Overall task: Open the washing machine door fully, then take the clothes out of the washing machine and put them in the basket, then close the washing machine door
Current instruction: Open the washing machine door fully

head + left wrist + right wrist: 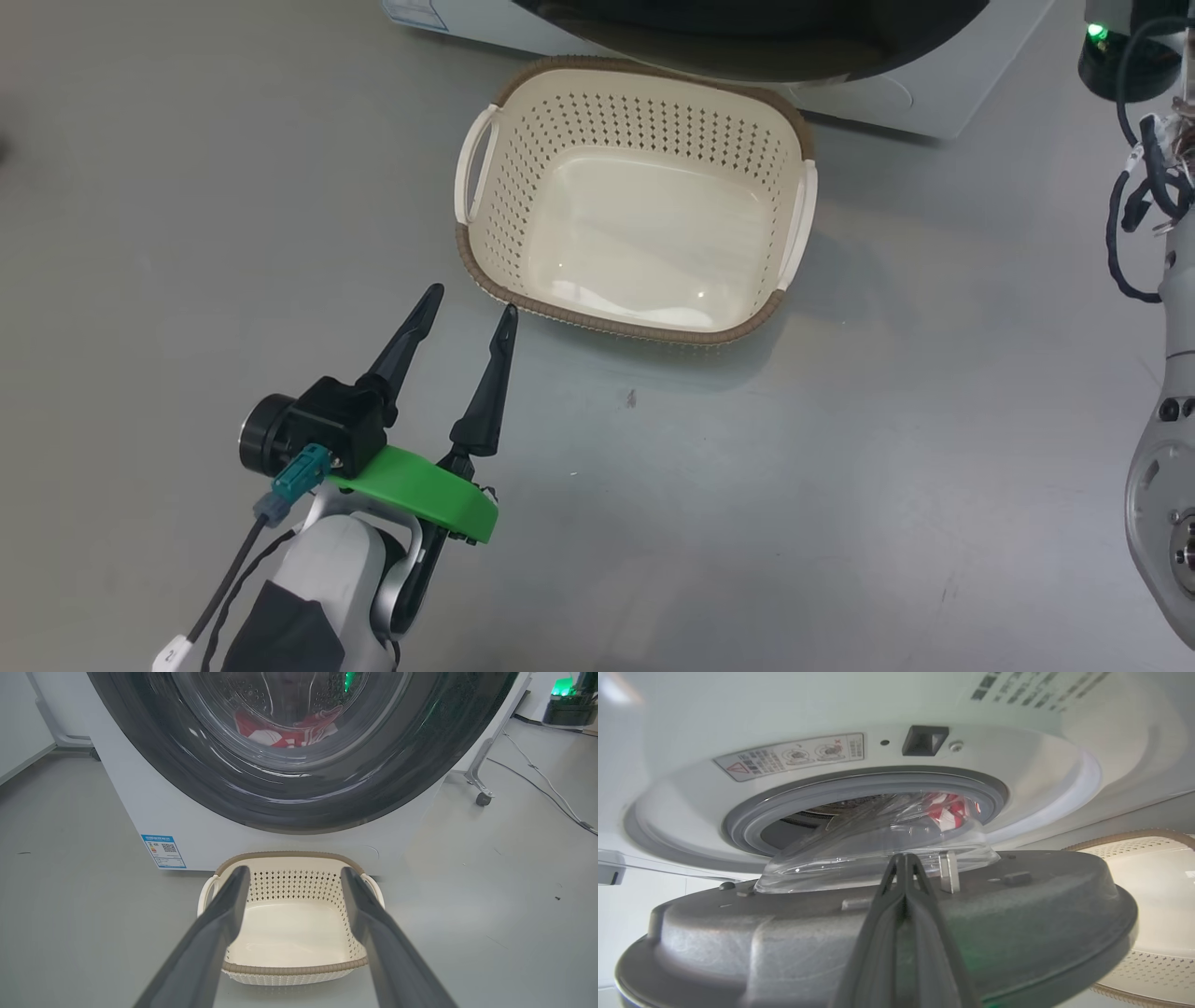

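On grey, perhaps scuffed floor, basket fronts washing machine.

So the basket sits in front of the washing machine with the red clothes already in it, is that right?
No. The basket sits in front of the washing machine, but it is empty; the left wrist view shows the red clothes inside the machine.
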Robot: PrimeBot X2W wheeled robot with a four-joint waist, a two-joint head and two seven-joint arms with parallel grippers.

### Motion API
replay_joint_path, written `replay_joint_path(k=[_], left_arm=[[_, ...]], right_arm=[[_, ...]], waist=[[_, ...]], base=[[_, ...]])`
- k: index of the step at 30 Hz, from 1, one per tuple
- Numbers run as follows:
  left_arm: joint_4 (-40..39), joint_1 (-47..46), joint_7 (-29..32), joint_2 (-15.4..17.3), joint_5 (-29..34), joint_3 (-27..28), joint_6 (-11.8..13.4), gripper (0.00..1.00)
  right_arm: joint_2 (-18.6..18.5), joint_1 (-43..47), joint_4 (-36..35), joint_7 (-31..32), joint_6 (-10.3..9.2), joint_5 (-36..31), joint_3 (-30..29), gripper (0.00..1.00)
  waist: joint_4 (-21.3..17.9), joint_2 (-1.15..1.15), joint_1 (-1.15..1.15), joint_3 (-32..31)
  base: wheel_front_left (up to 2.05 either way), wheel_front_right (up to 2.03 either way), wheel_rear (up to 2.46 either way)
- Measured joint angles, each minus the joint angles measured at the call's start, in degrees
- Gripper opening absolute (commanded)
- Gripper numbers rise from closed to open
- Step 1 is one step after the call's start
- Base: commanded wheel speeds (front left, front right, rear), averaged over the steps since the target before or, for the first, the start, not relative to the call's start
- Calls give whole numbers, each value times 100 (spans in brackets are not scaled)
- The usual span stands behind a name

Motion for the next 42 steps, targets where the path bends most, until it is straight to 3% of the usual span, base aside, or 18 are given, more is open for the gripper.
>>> replay_joint_path(k=[42], left_arm=[[94,375,0,7,90,99,100,100]], right_arm=[[231,1016,487,889,123,425,617,0]], waist=[[-271,0,0,-913]], base=[[0,0,0]])
